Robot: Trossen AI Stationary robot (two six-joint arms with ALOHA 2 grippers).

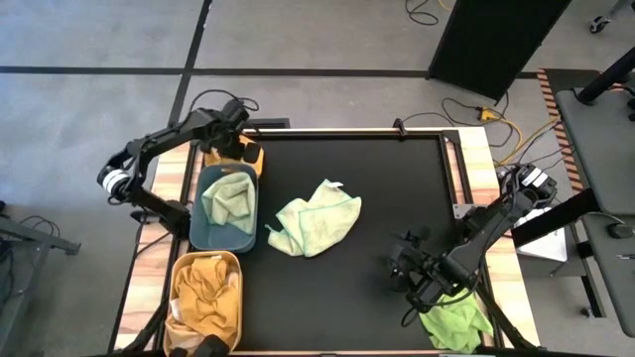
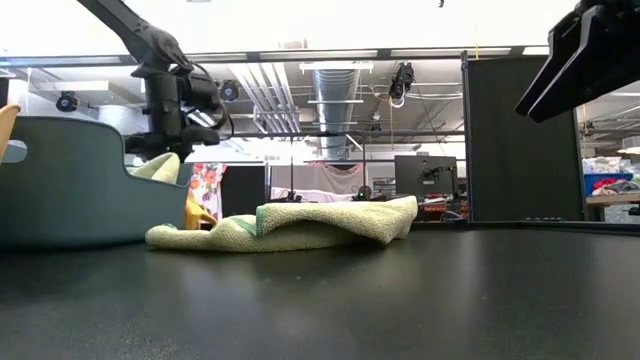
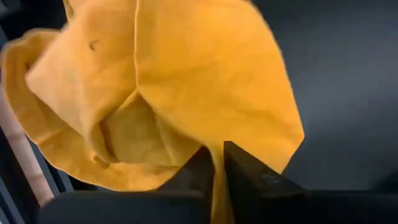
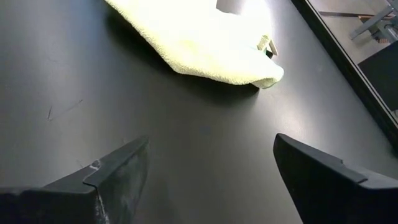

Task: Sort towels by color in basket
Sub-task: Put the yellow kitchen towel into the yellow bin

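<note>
Black tabletop (image 1: 397, 198), ducted workshop behind, left tool (image 3: 214, 163) pinching orange towel (image 3: 186, 74), right tool (image 4: 211, 168) spread.

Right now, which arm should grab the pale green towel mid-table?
Right. Its gripper is open, empty and near that towel. The left gripper is shut on an orange towel beyond the teal basket.

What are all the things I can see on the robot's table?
Pale mint green microfibre towel: one, crumpled, table middle.
Pale mint towel in basket: one, inside the teal plastic basket.
Mustard orange towels: a heap, count unclear, in the yellow plastic basket.
Bright lime green towel: one, near right table edge.
Mustard orange cloth: one, gripped.
Left gripper: jaws shut on that cloth, above the teal basket's far end.
Right gripper: jaws open, over bare table.
</note>
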